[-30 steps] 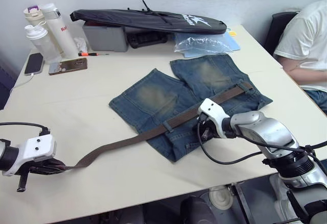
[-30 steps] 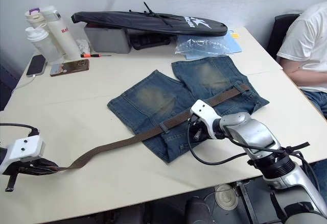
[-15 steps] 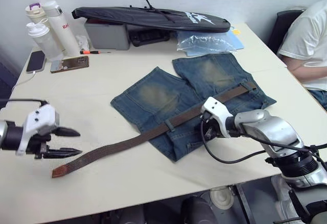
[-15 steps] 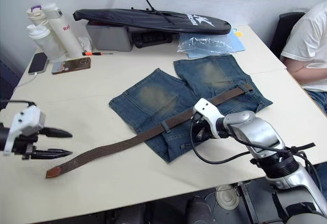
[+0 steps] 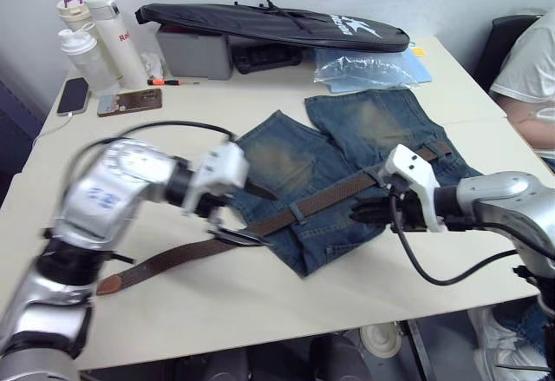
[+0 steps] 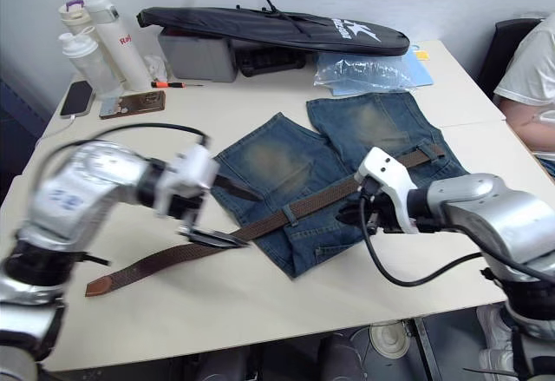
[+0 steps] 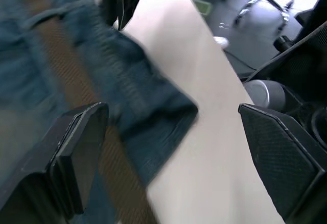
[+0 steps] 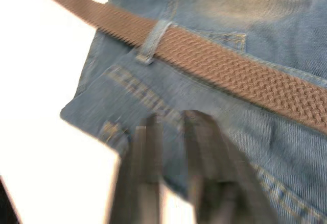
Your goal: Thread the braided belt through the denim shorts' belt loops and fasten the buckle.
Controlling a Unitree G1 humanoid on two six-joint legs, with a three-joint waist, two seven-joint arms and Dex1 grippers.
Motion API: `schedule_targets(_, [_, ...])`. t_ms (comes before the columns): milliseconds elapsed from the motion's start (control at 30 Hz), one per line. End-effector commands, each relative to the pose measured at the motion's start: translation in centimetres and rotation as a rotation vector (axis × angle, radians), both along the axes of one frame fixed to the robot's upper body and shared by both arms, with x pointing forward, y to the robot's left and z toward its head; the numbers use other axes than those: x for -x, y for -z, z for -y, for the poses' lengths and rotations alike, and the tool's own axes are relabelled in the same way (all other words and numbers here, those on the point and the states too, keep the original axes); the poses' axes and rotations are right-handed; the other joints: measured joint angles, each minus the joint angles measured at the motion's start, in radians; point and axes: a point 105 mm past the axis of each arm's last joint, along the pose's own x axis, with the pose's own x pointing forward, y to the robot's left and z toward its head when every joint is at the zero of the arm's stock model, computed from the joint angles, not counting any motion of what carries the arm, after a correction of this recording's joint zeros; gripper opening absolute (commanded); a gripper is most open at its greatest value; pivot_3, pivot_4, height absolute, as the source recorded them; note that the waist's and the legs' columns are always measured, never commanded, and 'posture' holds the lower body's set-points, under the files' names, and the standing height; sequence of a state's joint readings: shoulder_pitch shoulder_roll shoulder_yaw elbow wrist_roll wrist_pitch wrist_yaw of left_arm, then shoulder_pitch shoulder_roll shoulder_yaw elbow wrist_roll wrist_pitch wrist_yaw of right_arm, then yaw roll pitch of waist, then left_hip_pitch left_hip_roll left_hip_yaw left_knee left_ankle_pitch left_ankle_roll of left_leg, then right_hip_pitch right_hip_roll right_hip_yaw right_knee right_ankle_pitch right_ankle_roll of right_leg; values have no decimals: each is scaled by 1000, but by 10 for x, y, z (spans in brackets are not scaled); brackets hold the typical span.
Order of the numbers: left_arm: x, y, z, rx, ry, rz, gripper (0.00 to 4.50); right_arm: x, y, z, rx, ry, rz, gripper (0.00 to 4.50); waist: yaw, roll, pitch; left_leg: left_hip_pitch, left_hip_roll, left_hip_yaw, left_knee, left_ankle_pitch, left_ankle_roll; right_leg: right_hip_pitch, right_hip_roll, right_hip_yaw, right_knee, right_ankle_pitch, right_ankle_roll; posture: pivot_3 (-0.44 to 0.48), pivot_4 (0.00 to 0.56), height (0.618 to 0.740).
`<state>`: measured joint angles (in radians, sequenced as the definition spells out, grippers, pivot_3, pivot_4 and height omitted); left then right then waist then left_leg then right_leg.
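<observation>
While the braided belt (image 5: 286,221) is lying diagonally across the denim shorts (image 5: 347,173), its long axis is running from the reddish leather tip, out on the bare worktop (image 5: 260,294) beyond the shorts' waist edge, up toward the far corner of the shorts nearest the seated person (image 5: 533,77). It is passing under one of the belt loops (image 5: 297,213) near the middle of the waistband. The left gripper (image 6: 221,216) is hovering just beside the shorts' waist corner with its fingers spread wide and holding nothing; the strap is lying just under and between them, crossing their line. The right gripper (image 5: 362,212) is sitting over the waistband just on the person's side of that loop, its fingers parted only a little, gripping nothing. Judging by this, the left arm is nearer the free tip; the buckle cannot be made out.
</observation>
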<state>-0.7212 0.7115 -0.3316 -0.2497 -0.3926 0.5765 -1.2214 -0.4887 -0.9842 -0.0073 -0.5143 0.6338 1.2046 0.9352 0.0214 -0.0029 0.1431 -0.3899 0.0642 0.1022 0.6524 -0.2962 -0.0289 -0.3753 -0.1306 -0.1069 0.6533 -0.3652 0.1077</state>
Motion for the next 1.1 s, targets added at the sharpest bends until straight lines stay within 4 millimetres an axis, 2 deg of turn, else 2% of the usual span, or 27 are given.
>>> schedule_targets(33, [-16,16,14,-89,14,101,4500,12,-17,17,3,69,58,2626,4,0,0,0,0,1,0,0,0,0,0,0,0,0,0,0,150,658])
schedule_targets(133, [-16,37,38,-99,73,101,4500,25,-15,49,66,199,37,4194,9,2,1,0,-1,3,0,1,1,0,-1,0,0,0,0,0,150,658])
schedule_targets(167, [-16,45,47,-88,79,89,4500,31,-14,57,84,237,28,4471,14,1,2,0,-1,3,0,1,1,1,-1,0,0,0,0,0,150,658])
schedule_targets(267, [-17,82,57,-166,137,129,4500,48,-12,70,93,300,-22,4471,21,-1,3,-1,-1,3,3,1,2,1,-1,0,-1,0,0,0,150,658])
schedule_targets(333, [-12,88,70,-121,145,68,4500,57,-7,77,119,338,-45,4471,24,-1,3,-1,-1,3,4,0,2,1,-1,0,-1,0,0,0,150,658])
schedule_targets(400, [-18,90,81,-117,141,91,4500,66,-4,81,134,381,-45,4471,29,-1,3,0,0,2,4,0,2,1,-1,0,0,0,0,0,150,658])
schedule_targets(467, [-24,97,82,-159,144,114,4500,68,-4,84,146,408,-22,4471,32,-1,3,-1,0,1,5,1,3,1,-1,0,0,0,0,0,150,658])
schedule_targets(600, [-25,110,75,-226,168,84,3208,65,-5,92,177,466,31,4500,32,-1,3,-1,0,-3,8,-2,6,4,-2,-1,-1,0,1,0,150,658])
schedule_targets(667, [-25,113,68,-247,173,71,2281,63,-6,93,186,469,44,4500,31,-1,3,-1,0,-6,8,-2,7,4,-2,-1,-2,1,1,0,150,658])
schedule_targets(700, [-25,113,60,-263,178,65,1638,61,-6,93,191,466,52,4500,31,-1,3,-1,0,-6,8,-2,6,4,-2,-1,-2,1,1,0,150,658])
schedule_targets(767, [-29,114,45,-293,177,84,904,58,-7,92,196,455,64,4500,23,-1,3,-1,0,-6,8,-1,6,4,-1,-1,-1,1,1,0,150,658])
schedule_targets(833, [-36,120,18,-367,184,143,419,54,-7,89,185,436,66,4500,13,-1,3,0,1,-6,7,-1,6,4,0,-1,-1,0,1,0,150,658])
schedule_targets(867, [-38,123,9,-392,184,154,367,52,-7,88,180,429,64,4500,7,-1,3,1,1,-6,6,-1,6,4,0,-1,-1,0,0,0,150,658])
schedule_targets(1000, [-53,116,-53,-467,120,154,366,43,6,88,183,431,16,4500,-10,-3,1,5,2,-6,2,0,4,5,1,-1,0,-1,-1,0,150,658])
schedule_targets(1100, [-55,111,-80,-480,95,132,363,38,8,79,153,396,9,4500,-22,-2,1,6,2,-6,0,1,3,5,1,-1,1,-1,-2,0,150,658])
